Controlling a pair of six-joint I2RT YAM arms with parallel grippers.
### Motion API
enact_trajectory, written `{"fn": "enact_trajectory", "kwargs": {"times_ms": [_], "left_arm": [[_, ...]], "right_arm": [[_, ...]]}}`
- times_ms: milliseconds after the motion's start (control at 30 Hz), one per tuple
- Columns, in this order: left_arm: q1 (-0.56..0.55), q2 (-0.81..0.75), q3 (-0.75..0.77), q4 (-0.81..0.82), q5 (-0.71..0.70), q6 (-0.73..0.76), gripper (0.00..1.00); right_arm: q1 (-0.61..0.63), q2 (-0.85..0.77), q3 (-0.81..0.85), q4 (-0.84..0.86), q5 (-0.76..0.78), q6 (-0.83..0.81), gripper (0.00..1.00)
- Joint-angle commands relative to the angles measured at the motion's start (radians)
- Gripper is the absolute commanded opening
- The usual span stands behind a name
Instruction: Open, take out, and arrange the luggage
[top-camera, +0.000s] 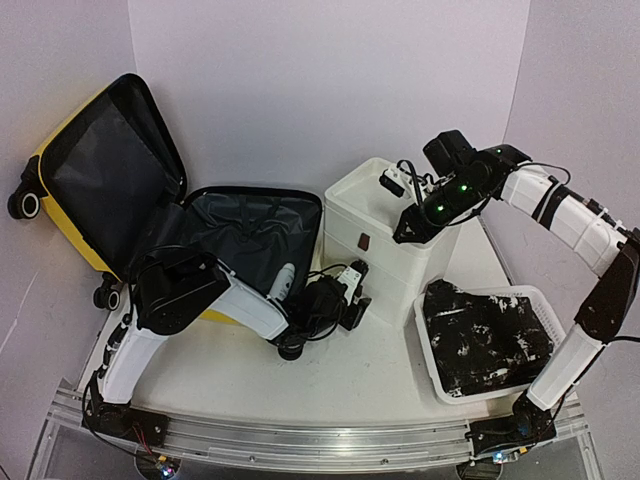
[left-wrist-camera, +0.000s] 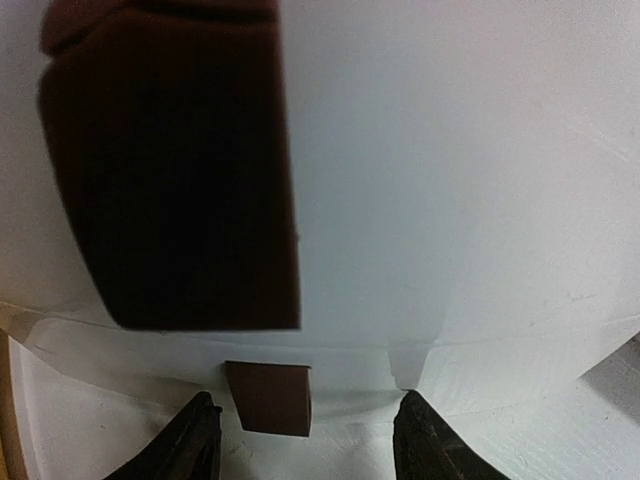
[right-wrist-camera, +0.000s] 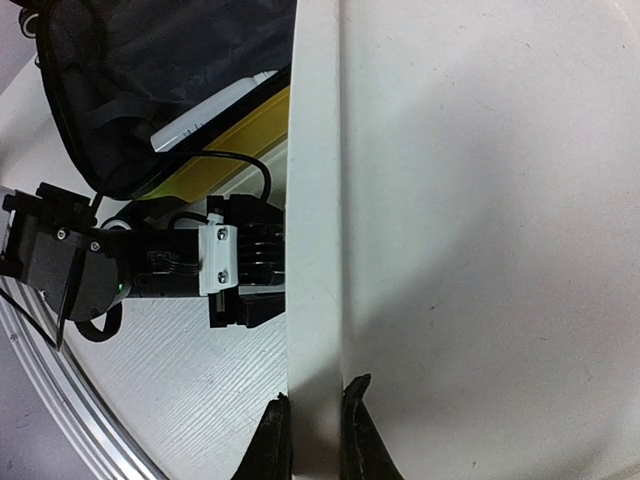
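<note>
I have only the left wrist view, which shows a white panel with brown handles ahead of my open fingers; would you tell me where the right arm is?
Observer: The right gripper is on top of the white cabinet, with its fingers pinched on the top's edge.
Operator: Thank you. Is the case open?
Observer: Yes. The luggage lies open to the left of that cabinet with its lid propped up.
Operator: Is anything left inside it?
Observer: A white object lies on the dark lining of the lower half.
Operator: And what is on the cabinet's other side?
Observer: A white basket stands to its right, filled with dark fabric.
</note>
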Motion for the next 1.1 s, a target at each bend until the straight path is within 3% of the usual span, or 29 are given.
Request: {"fn": "enact_trajectory", "kwargs": {"times_ms": [0, 67, 167, 267, 500, 800, 900, 933, 967, 1067], "left_arm": [[0.027, 0.012, 0.071, -0.017, 0.059, -0.031, 0.56], [0.033, 0.013, 0.073, -0.021, 0.073, -0.03, 0.55], [0.034, 0.006, 0.074, -0.023, 0.082, 0.003, 0.35], [0.034, -0.012, 0.063, -0.022, 0.084, 0.017, 0.21], [0.023, -0.122, -0.009, -0.023, 0.09, 0.047, 0.0], [0.006, -0.234, -0.111, -0.064, 0.097, 0.04, 0.0], [0.019, -0.212, -0.071, -0.117, 0.131, -0.034, 0.32], [0.027, -0.203, -0.061, -0.13, 0.151, -0.057, 0.34], [0.03, -0.195, -0.056, -0.136, 0.16, -0.072, 0.31], [0.032, -0.189, -0.057, -0.139, 0.163, -0.074, 0.1]], "right_arm": [[0.014, -0.074, -0.003, -0.164, -0.14, 0.021, 0.0], [0.013, -0.074, -0.002, -0.166, -0.141, 0.022, 0.0], [0.013, -0.077, -0.003, -0.164, -0.126, 0.024, 0.0], [0.013, -0.08, -0.01, -0.162, -0.093, 0.027, 0.0], [0.009, -0.074, -0.05, -0.127, -0.012, 0.066, 0.0], [0.004, -0.069, -0.064, -0.091, 0.005, 0.094, 0.0], [0.004, -0.069, -0.062, -0.089, -0.002, 0.091, 0.0], [0.004, -0.068, -0.06, -0.089, -0.005, 0.091, 0.0], [0.004, -0.068, -0.059, -0.089, -0.005, 0.091, 0.0], [0.004, -0.072, -0.059, -0.089, -0.003, 0.091, 0.0]]}}
